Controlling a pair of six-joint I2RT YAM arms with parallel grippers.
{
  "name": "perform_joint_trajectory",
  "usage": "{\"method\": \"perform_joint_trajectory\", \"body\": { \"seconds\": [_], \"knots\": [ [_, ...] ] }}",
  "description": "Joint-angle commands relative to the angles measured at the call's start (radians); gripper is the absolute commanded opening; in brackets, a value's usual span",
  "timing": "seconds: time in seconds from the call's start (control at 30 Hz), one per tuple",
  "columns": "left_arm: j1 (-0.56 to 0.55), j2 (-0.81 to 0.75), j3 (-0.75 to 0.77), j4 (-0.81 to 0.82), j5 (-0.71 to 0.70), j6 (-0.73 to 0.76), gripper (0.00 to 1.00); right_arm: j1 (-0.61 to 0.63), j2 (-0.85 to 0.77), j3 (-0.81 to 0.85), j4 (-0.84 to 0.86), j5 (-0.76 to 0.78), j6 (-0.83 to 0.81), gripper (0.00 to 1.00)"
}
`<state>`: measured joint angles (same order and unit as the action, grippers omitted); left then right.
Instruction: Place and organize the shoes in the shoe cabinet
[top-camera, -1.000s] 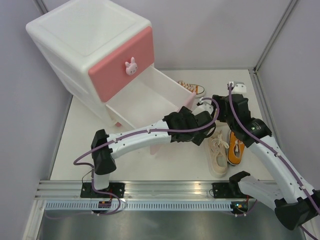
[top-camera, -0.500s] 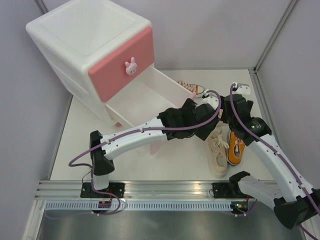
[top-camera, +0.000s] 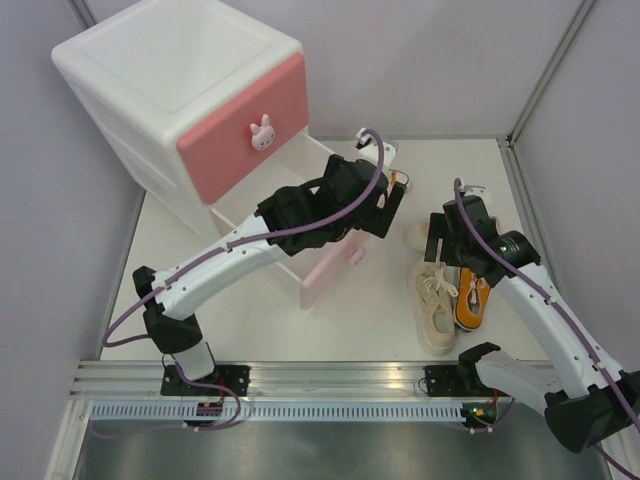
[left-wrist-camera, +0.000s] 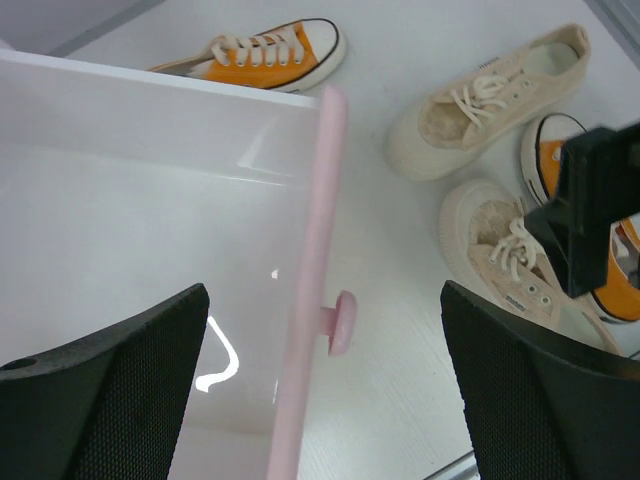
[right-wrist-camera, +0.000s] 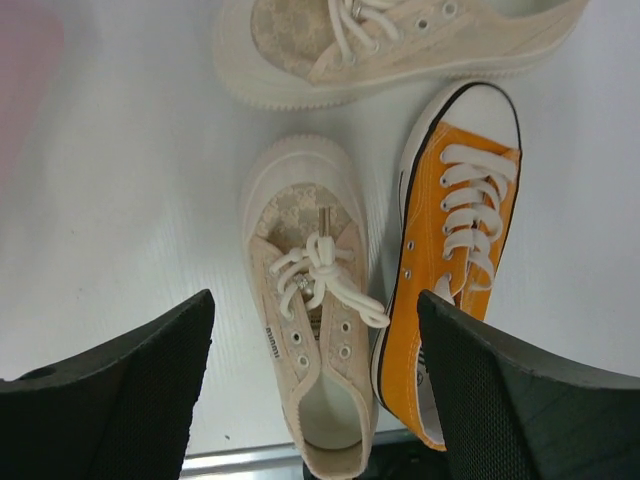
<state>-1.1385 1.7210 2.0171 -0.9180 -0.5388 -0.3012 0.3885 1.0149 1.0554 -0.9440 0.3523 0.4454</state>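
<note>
At far left of the tabletop (top-camera: 370, 320): white shoe cabinet (top-camera: 150, 90), boxy, rounded corners. Upper pink drawer (top-camera: 235, 145) shut, bunny knob on front. Lower drawer (left-wrist-camera: 150, 230) pulled well out, pink front and pink knob toward the shoes. Behind its far side, upright: orange sneaker (left-wrist-camera: 260, 55), white laces. To the right, crosswise: cream sneaker (left-wrist-camera: 490, 100). Nearer, close side by side, toes pointing away: second cream sneaker (right-wrist-camera: 310, 300), second orange sneaker (right-wrist-camera: 455, 230).
</note>
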Motion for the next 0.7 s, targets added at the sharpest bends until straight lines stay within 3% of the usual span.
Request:
{"method": "perform_joint_trajectory", "body": {
  "seconds": [0.0, 0.3, 0.5, 0.67],
  "knots": [
    [0.058, -0.064, 0.023, -0.01, -0.027, -0.047, 1.0, -0.004, 0.042, -0.017, -0.085, -0.088, 0.006, 0.86],
    [0.19, -0.132, -0.029, -0.05, 0.033, -0.092, 1.0, -0.002, 0.097, -0.09, -0.124, -0.234, 0.029, 0.79],
    [0.217, -0.146, -0.034, -0.062, 0.057, -0.072, 1.0, -0.003, 0.136, -0.19, -0.113, -0.37, 0.033, 0.72],
    [0.223, -0.155, -0.02, -0.059, 0.063, -0.05, 1.0, -0.004, 0.119, -0.284, -0.056, -0.377, 0.068, 0.62]
  ]
}}
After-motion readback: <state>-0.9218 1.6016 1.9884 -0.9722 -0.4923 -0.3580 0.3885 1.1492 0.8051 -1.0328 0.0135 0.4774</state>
